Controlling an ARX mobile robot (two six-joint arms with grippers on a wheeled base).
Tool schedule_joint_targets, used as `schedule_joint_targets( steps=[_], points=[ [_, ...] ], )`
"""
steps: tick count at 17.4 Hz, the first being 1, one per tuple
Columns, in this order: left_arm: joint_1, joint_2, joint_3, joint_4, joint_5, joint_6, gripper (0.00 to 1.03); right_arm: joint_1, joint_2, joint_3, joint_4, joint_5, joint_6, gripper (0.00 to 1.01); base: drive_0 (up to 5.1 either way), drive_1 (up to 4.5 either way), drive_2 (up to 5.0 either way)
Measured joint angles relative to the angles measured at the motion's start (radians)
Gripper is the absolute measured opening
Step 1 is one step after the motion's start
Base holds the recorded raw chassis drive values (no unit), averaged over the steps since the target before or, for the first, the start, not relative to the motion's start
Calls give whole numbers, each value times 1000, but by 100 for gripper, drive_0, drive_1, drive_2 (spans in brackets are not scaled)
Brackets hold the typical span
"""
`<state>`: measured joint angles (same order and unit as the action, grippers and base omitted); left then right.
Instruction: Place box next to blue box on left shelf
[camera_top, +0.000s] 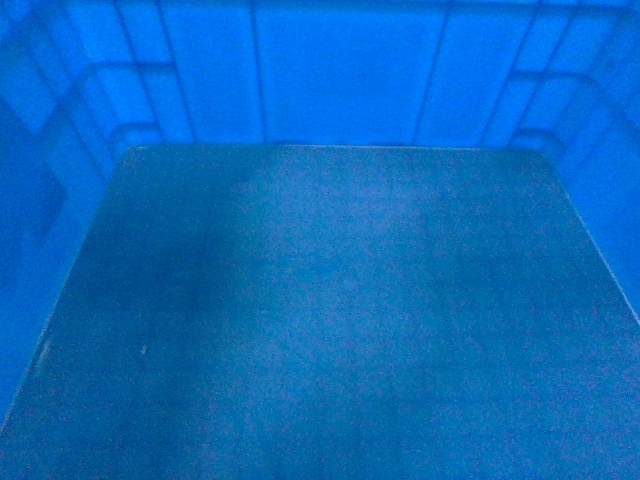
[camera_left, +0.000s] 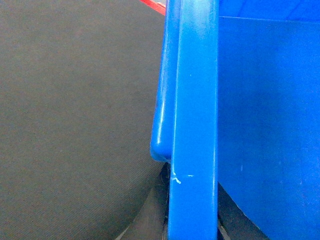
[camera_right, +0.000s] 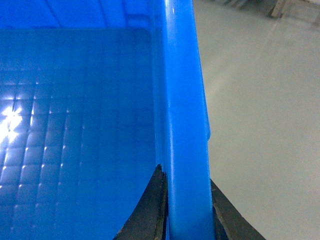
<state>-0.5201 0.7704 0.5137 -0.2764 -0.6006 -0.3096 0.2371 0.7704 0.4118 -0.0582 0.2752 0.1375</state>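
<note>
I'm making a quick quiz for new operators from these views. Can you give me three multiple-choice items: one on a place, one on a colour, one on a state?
1. Where does the right gripper sit?
A. On the box's rim
B. On the box's floor
C. Away from the box

2. What colour is the box?
A. Red
B. Blue
C. Grey

3. What is inside the box?
A. Small trays
B. A cloth
C. Nothing visible

Answers:
1 A: the right wrist view shows dark fingers on either side of the rim.
2 B: walls and floor are blue in all views.
3 C: the head view shows only bare floor.
</note>
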Motion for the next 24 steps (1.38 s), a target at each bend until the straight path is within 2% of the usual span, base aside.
schedule_joint_targets(
  steps=[24],
  points=[
    [0, 0, 0, 0, 0, 0, 8, 0, 0, 0, -2, 0, 0, 10, -158, -158, -158]
  ],
)
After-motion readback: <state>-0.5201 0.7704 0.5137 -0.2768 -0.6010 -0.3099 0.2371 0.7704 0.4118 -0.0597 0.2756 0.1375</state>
